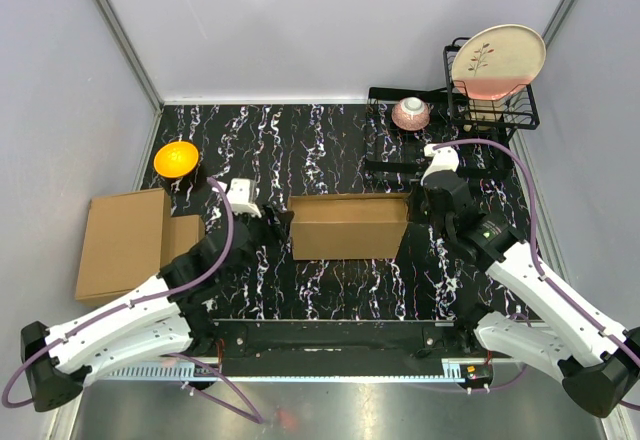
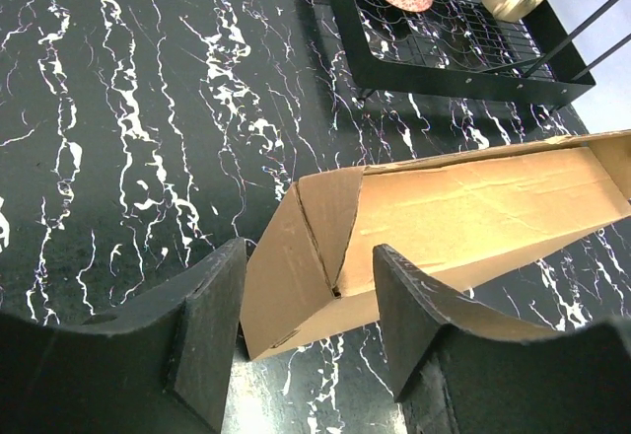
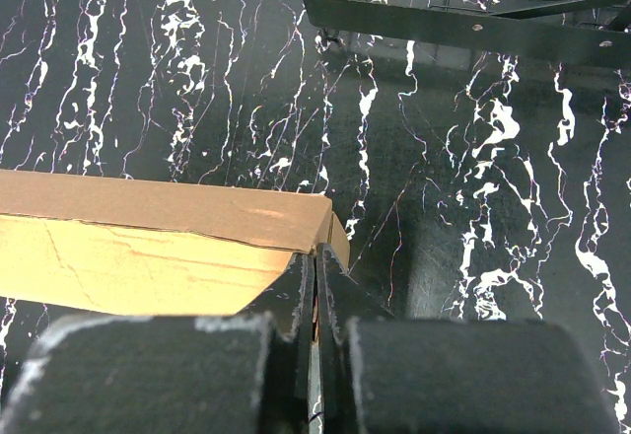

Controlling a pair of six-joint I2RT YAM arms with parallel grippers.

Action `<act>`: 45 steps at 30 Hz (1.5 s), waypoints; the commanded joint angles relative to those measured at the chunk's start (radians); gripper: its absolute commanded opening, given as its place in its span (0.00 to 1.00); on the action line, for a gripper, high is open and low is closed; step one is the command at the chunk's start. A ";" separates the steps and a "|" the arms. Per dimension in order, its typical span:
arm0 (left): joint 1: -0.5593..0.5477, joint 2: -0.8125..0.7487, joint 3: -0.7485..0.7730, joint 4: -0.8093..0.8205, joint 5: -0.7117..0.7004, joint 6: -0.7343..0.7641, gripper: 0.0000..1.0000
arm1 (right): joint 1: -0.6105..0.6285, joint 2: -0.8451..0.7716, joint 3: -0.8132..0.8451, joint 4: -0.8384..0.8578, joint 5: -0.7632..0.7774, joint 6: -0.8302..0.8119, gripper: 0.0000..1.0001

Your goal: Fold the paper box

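Paper box of plain brown corrugated cardboard (image 1: pixel 348 226) is held up in the air above the black, white-veined tabletop (image 1: pixel 300 140). The left gripper (image 2: pixel 308 291) gapes, fingers either side of the box's left end corner, not clamping it. The right gripper (image 3: pixel 315 271) is pressed closed on the box's right end.

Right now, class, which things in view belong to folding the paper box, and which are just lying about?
Job: paper box, left hand, right hand.
Lying about: stack of cardboard boxes, orange bowl, pink bowl, plate, black rack.
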 commanded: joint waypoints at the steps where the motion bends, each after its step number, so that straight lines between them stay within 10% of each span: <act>1: 0.000 -0.027 0.029 0.042 0.011 0.006 0.57 | 0.002 -0.006 -0.002 -0.010 0.019 0.002 0.00; 16: 0.046 0.079 0.062 0.136 0.019 0.095 0.35 | 0.001 -0.004 -0.005 -0.007 0.007 0.007 0.00; 33: 0.080 0.120 0.089 0.176 0.049 0.113 0.43 | 0.001 -0.003 -0.014 0.000 0.002 0.008 0.00; 45: 0.089 0.139 0.056 0.211 0.098 0.122 0.00 | 0.001 -0.008 -0.021 0.000 -0.002 0.014 0.00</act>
